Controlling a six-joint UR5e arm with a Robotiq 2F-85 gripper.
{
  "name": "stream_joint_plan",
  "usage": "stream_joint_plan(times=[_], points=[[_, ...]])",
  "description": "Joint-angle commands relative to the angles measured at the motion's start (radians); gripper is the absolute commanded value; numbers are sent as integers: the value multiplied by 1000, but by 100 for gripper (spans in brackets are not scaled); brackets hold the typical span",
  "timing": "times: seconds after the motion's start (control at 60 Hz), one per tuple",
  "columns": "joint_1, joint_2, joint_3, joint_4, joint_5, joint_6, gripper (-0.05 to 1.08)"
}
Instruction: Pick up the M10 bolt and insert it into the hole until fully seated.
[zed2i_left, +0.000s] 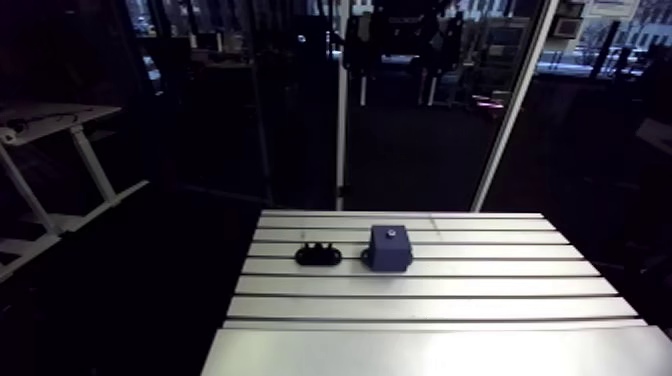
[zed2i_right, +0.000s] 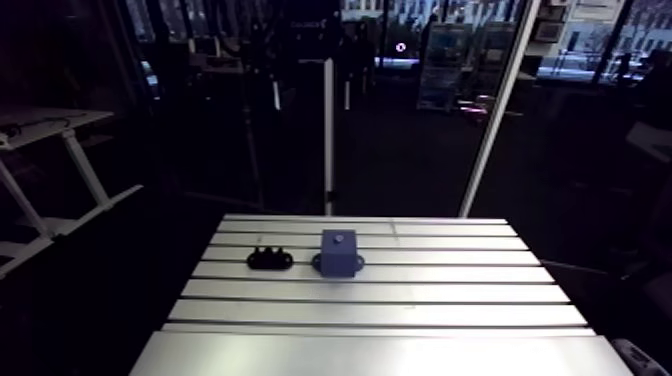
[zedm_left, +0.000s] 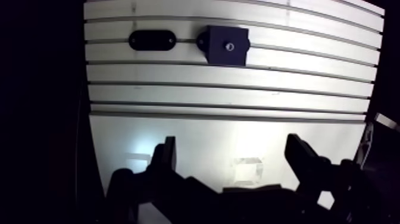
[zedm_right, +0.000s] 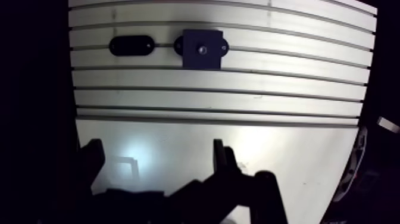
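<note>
The gripper (zedm_left: 232, 143) hangs empty, fingers spread wide, over the table (zedm_left: 238, 98). Well ahead at twelve o'clock sits the blue block (zedm_left: 226, 44) with the bolt (zedm_left: 228, 44), and the black holder (zedm_left: 152, 40) lies at eleven. Best to centre over the bolt on the blue block, descend vertically and close squarely. The M10 bolt stands in the top of the blue block, but the holder's upright stubs (zed2i_left: 318, 246) are too dim to tell apart.

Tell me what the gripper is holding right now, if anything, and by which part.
Nothing. The gripper has its fingers apart over the table, nothing between them; the blue block and black oval piece lie well ahead, untouched.
</note>
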Motion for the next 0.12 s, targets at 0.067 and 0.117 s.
stream_joint_plan(times=[0.067,0.117], points=[[7,0,2,-1,1,0,1],[9,0,2,-1,1,0,1]])
